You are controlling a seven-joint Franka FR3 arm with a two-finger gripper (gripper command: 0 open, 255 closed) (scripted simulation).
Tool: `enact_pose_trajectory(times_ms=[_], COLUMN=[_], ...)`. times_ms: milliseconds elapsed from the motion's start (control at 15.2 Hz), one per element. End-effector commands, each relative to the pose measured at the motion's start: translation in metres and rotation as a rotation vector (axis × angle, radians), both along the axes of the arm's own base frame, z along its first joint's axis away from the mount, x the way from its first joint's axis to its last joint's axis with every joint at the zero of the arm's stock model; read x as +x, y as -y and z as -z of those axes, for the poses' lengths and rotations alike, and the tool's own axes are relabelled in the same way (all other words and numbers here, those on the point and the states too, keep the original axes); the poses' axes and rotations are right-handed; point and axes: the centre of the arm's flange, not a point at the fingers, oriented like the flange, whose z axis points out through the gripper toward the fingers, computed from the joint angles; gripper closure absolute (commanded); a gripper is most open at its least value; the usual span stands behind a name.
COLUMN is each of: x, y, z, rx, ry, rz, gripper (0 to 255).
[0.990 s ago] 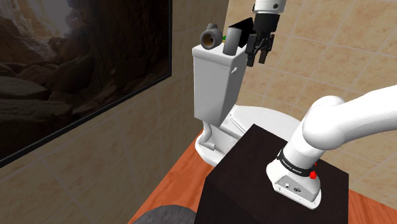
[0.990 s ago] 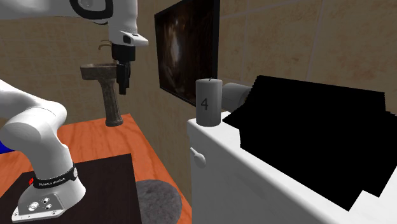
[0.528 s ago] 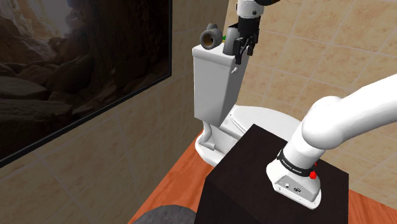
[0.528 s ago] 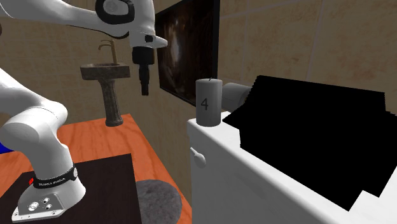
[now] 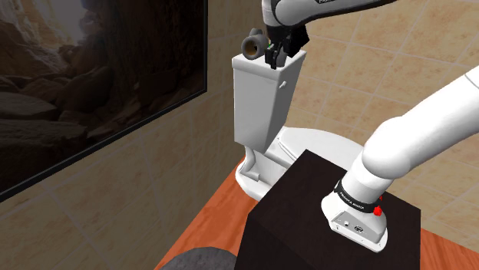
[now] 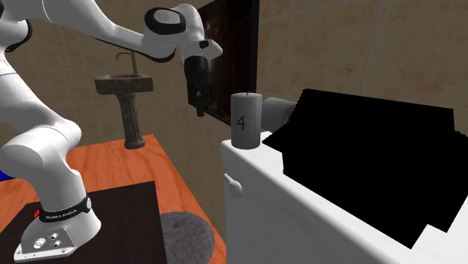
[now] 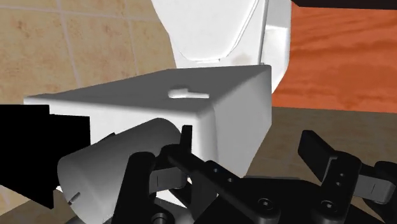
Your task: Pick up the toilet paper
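My claw hangs spread by the white toilet tank's top corner; I see the grey toilet paper roll lying on the lid nearby, unclasped.

I see my arm white and rounded, a black band with small white lettering above its base, red spots beside it, and an all-black gripper.
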Motion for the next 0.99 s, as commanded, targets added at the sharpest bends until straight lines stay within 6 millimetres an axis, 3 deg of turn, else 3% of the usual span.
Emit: enact_pose_trajectory(times_ms=[0, 924], x=[0.02, 0.153], y=[0.001, -0.004], z=[0.0, 0.004], rx=[-0.087, -0.645], ry=[0.015, 0.104], rz=[-0.025, -0.176], gripper=[0, 0])
